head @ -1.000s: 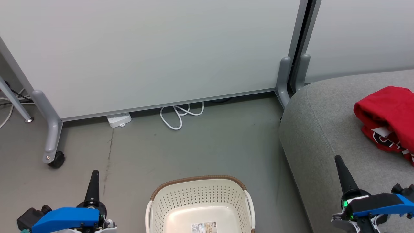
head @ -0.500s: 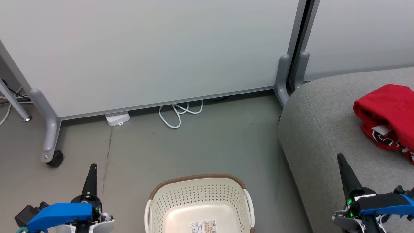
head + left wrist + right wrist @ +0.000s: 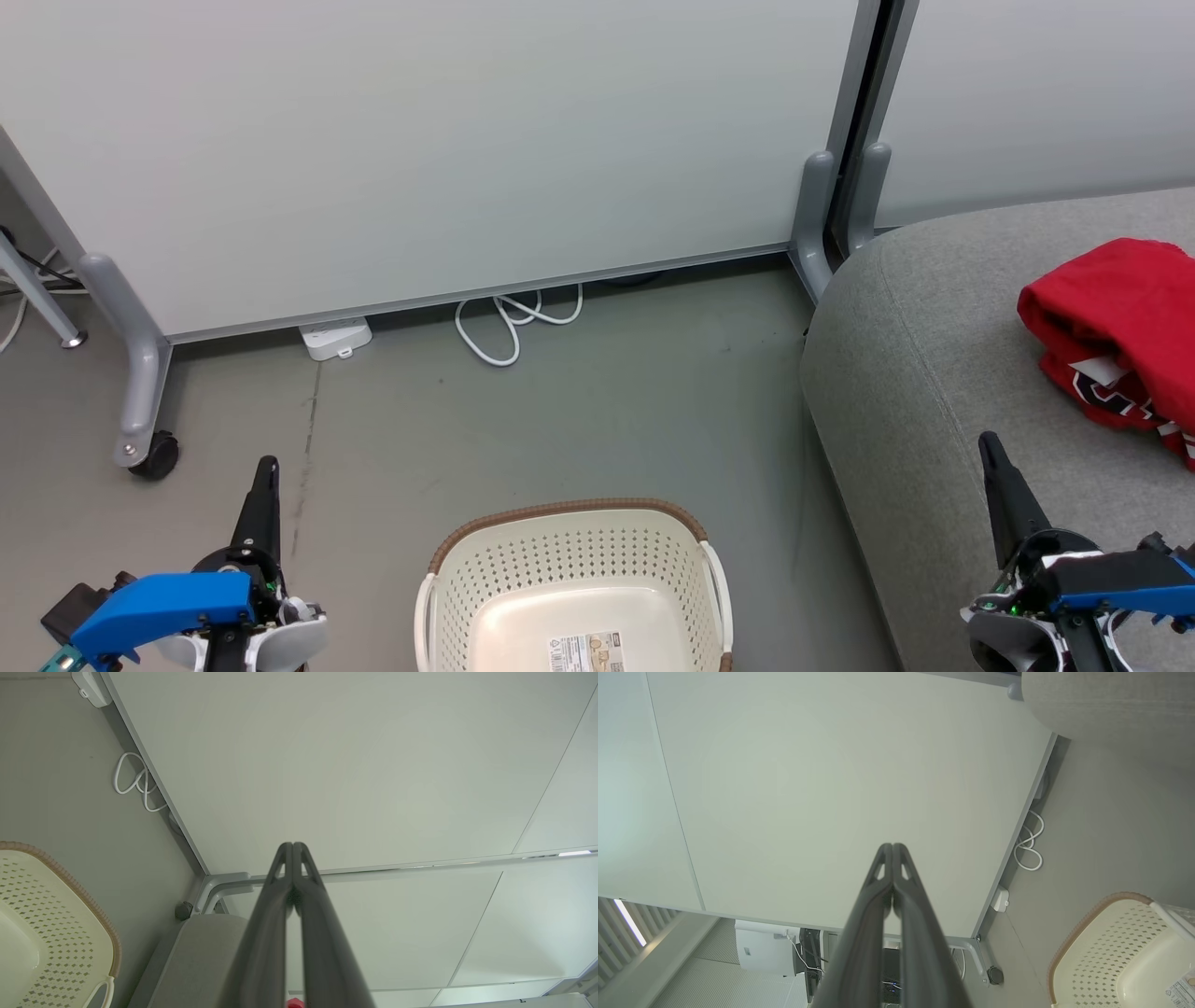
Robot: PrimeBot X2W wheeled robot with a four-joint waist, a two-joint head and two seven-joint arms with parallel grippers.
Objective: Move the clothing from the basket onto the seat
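Note:
Both red garments lie bunched together on the grey seat at the right; the lettered one peeks out beneath the plain one with its white tag. The cream basket stands on the floor at bottom centre with nothing in it but a label on its bottom. It also shows in the left wrist view and the right wrist view. My left gripper is shut and holds nothing, left of the basket. My right gripper is shut over the seat's front part, well short of the garments.
A white partition panel on grey legs with a caster runs along the back. A white power strip and a looped white cable lie on the grey floor at its foot.
The whole head view has shifted slightly, so the camera moved. Both grippers are at about the same height and stay shut. The garments and basket lie as before.

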